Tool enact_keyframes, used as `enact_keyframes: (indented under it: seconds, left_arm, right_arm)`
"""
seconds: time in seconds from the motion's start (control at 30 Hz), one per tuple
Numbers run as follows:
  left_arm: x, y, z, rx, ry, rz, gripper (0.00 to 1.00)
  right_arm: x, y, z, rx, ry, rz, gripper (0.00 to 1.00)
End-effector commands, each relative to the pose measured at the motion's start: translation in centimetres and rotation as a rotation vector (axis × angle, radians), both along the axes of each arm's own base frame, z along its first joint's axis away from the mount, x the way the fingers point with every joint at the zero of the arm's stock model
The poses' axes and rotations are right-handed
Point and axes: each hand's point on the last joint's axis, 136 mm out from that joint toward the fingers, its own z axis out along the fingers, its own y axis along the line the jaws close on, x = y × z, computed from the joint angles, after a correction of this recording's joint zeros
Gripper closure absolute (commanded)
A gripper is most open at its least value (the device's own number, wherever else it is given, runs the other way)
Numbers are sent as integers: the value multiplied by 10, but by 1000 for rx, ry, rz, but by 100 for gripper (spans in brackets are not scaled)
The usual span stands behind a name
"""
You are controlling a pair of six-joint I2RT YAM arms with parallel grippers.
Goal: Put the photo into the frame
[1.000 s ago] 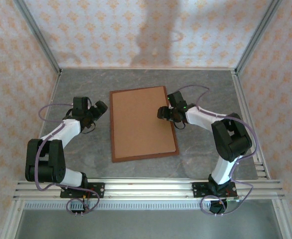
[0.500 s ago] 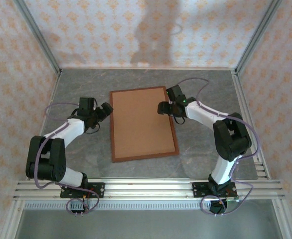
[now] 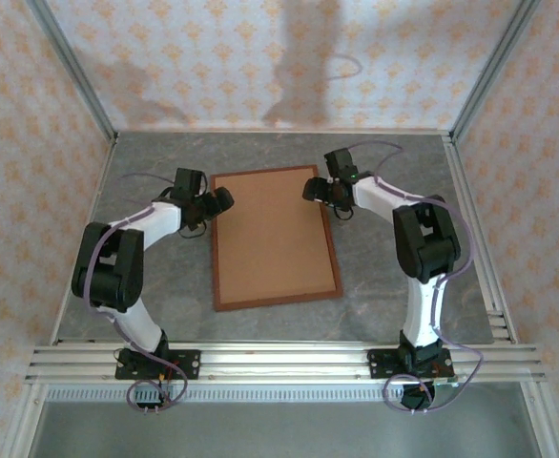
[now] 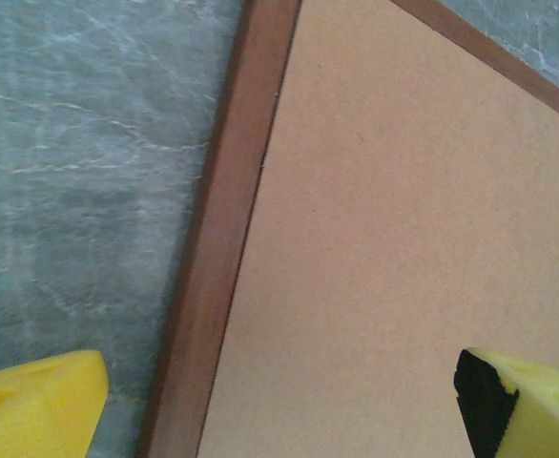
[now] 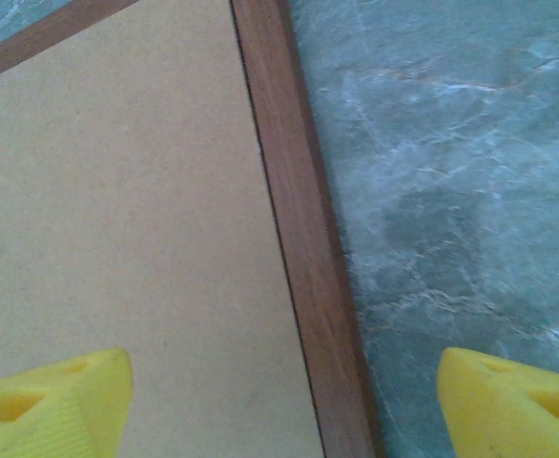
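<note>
No readable text, labels, brands or numbers anywhere. The frame (image 3: 214,250) moulding is bare wood, and the brown board (image 3: 272,234) set in it is plain in the top view and both wrist views. Wallpaper (image 3: 260,57) carries just a repeating ornament, no lettering. The worktop (image 3: 155,167) is veined grey stone pattern, unmarked.

Grey marbled counter (image 3: 184,286), plain brown board (image 3: 272,234) flat at centre, patterned wallpaper walls (image 3: 260,57), aluminium rail (image 3: 279,358) near edge.
</note>
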Motion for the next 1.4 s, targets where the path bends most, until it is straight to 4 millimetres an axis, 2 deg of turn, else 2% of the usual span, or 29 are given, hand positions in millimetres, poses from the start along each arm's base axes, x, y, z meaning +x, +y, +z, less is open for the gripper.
enact_keyframes:
  seconds: [0.0,0.17,0.33,0.5,0.67,0.73,0.8,0.9,0.97,1.03,1.23,1.33,1.37]
  left_arm:
    - [2,-3,-8,32,41,-31,5]
    - [-3,-19,-18,12,72,-76,5]
    - [-18,-43,-7,-85,43,-113,6]
    - [-42,-63,0,-177,29,-129,7]
    - [-75,-84,7,-246,30,-164,7]
    - [-83,-81,13,-227,13,-171,7]
    - [-83,-65,19,-115,-13,-164,7]
    - [-67,-37,39,105,-96,-164,6]
    - [-45,-30,54,210,-169,-194,5]
    - [-23,-31,59,261,-204,-250,5]
    - [35,-52,41,289,-164,-440,7]
    - [54,-64,34,278,-152,-513,7]
    - [59,-69,21,269,-120,-542,7]
  right_arm:
    - [5,11,0,41,8,12,17]
    - [-2,21,-9,89,47,48,17]
    - [1,27,-2,105,42,82,17]
    - [13,31,1,89,42,102,18]
    - [32,28,5,25,39,118,19]
    - [41,23,10,-29,31,121,18]
    - [46,15,16,-98,21,117,18]
    - [45,-3,32,-183,-7,96,18]
    - [34,-12,42,-203,-19,86,17]
    - [14,-19,47,-197,-15,84,17]
    - [-71,-55,64,-211,7,51,14]
    - [-108,-74,68,-244,20,41,14]
    - [-117,-80,68,-252,24,37,14]
